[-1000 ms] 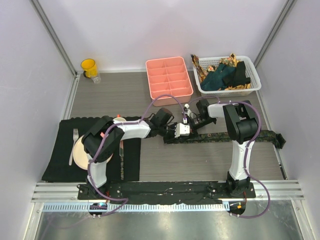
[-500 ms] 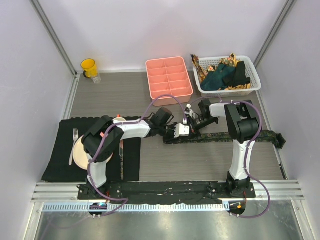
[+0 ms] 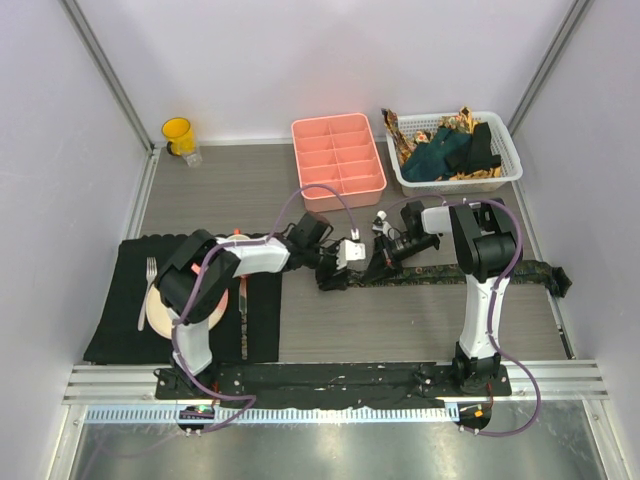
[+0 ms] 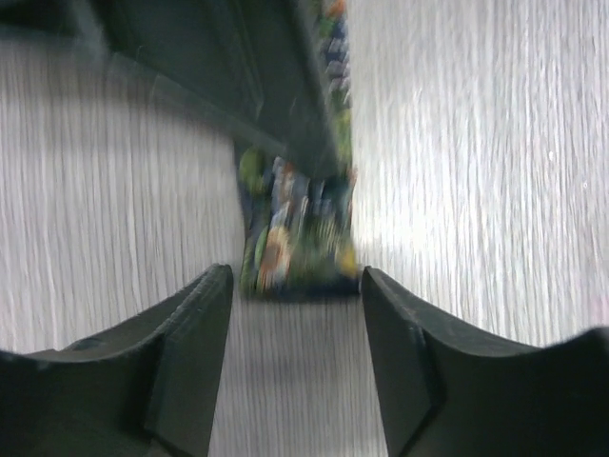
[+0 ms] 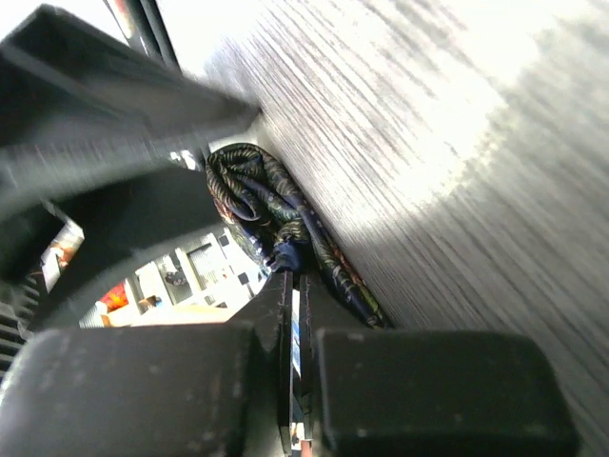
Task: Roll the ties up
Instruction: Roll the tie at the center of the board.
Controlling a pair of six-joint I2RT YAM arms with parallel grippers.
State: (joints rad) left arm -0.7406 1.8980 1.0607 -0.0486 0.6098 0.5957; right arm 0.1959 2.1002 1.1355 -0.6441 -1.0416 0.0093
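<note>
A dark tie [image 3: 430,272] with a small multicoloured pattern lies stretched across the table towards the right. Its left end [image 4: 295,233] is folded over and rests just beyond my left gripper [image 4: 293,286]. That gripper [image 3: 338,270] is open, its fingers [image 4: 190,352] apart on either side of bare table, touching nothing. My right gripper [image 3: 385,258] is shut on a bunched loop of the same tie [image 5: 271,219], pinching fabric between its tips [image 5: 295,286]. Other ties, teal, black and gold-brown, fill the white basket [image 3: 505,170] at the back right.
A pink divided tray [image 3: 338,160] stands behind the grippers and a yellow cup [image 3: 178,135] at the back left. A black placemat [image 3: 120,320] with a plate [image 3: 165,310] and fork [image 3: 148,290] lies at the left under the left arm.
My left gripper has opened and drawn back to the left off the tie's end. The right gripper has stayed shut on the tie and shifted slightly right.
</note>
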